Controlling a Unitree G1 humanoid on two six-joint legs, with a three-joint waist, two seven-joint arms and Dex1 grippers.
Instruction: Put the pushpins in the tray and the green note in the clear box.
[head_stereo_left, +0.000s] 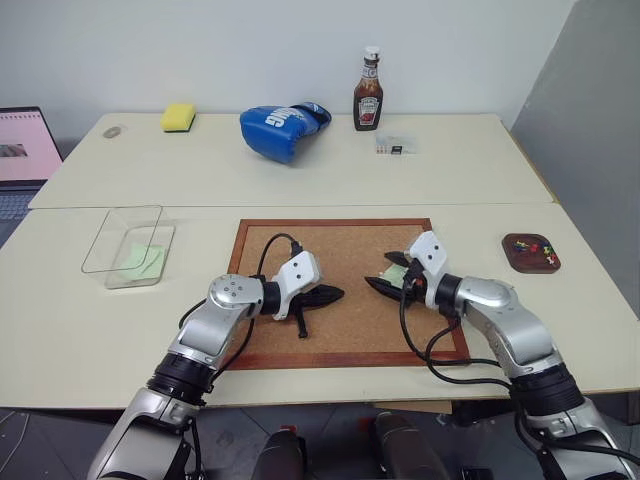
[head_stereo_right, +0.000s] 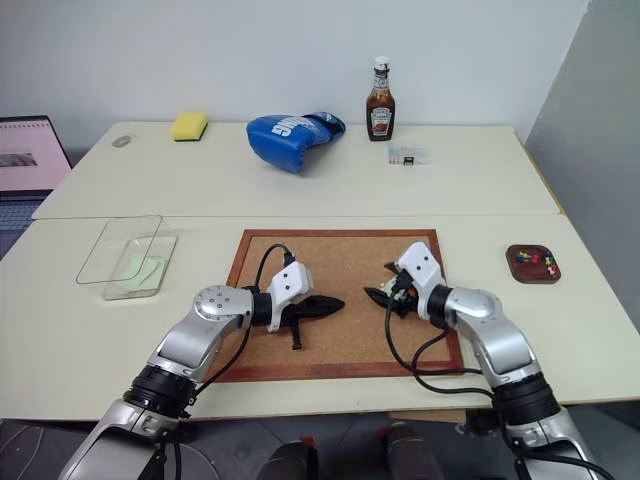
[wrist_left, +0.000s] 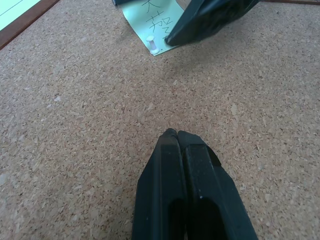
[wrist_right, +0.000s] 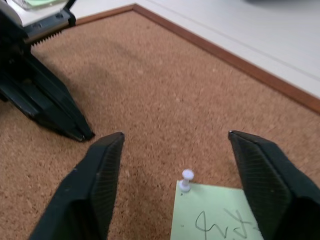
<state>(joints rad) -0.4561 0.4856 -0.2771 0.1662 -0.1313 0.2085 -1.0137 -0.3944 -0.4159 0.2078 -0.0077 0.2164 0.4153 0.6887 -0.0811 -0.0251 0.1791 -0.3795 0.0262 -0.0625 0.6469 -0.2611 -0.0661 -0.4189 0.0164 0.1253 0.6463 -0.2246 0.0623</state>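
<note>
Green note (wrist_right: 212, 215) number two is what I'm working on right now, and it sits on the cork board (head_stereo_left: 340, 250) near that board's right edge, pinned by one small white pushpin (wrist_right: 186, 180) at its corner. My right gripper (wrist_right: 175, 165) hangs right over that pin with its fingers spread, one on each side of it, not closed on anything. My left gripper (head_stereo_left: 325, 295) is over the middle of the board, fingers pressed together with nothing between them, just parked.

So where am I with the whole job? Off the board's left side, the clear box (head_stereo_left: 130, 250) already has a pale green slip (head_stereo_left: 140, 260) lying in it, so part of the note work looks done. Off the board's right side, the tray (head_stereo_left: 531, 252) holds a few coloured pins (head_stereo_left: 532, 245), red and blue among them as far as I can tell, so those seem sorted too.

What's left, I reckon: pull this white pin out of the board, carry it right to the tray, then lift the freed note and take it left to the box. The pin is tiny and the paper is thin, so pinching the head cleanly without snagging the paper is the fiddly bit. Once the pin's out, the note should be loose on the cork.
</note>
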